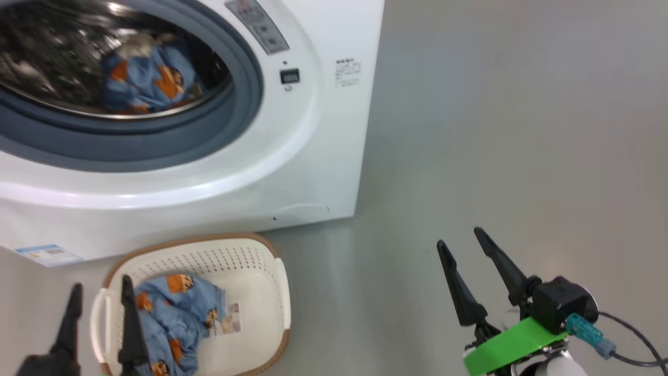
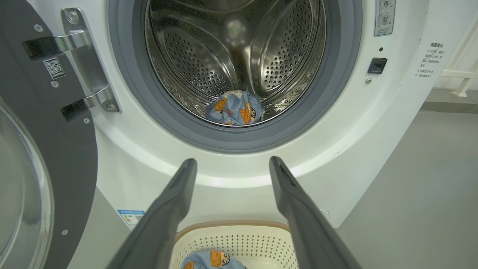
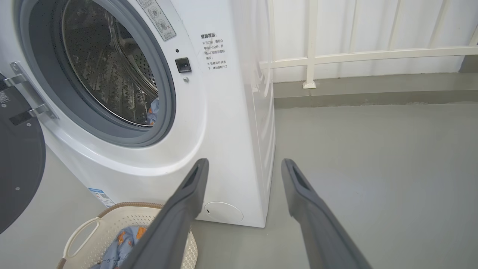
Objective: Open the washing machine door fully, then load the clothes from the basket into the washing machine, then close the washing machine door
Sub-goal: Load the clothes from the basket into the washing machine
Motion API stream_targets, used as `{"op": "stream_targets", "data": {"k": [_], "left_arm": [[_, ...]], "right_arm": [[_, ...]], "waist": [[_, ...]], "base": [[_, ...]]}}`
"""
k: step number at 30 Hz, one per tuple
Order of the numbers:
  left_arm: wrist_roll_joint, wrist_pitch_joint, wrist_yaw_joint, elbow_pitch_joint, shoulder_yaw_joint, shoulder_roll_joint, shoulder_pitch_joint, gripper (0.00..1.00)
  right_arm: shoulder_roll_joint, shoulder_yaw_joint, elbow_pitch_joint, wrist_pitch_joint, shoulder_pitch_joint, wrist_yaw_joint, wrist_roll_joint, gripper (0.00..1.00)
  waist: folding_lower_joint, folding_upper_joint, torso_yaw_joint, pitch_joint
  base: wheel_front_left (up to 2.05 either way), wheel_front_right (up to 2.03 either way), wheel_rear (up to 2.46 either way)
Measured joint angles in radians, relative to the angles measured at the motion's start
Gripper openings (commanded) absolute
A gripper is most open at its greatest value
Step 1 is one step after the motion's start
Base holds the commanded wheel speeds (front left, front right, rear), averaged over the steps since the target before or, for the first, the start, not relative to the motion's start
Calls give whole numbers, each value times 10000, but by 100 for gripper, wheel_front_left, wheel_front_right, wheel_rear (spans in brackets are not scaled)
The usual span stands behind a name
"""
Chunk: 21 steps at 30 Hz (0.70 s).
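Clothes (image 1: 177, 308) in basket (image 1: 269, 292) and drum (image 2: 209, 56); left gripper (image 1: 102, 284) over basket, right gripper (image 1: 459, 237) over floor (image 1: 522, 130), both spread empty.

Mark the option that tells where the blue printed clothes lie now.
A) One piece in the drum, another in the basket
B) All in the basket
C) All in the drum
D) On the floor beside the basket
A: one piece of the clothes lies in the washing machine drum, another piece in the basket.

Door (image 2: 74, 157) cut off; drum (image 1: 52, 57) seemingly blurred.
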Motion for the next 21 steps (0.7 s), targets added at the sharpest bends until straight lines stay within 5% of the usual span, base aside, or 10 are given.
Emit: {"op": "stream_targets", "data": {"k": [21], "left_arm": [[96, 8, -290, 431, -746, -217, 678, 100]], "right_arm": [[8, -48, -1290, 1024, 1601, 0, -52, 100]], "waist": [[0, 0, 449, -2070]], "base": [[0, 0, 0]]}}
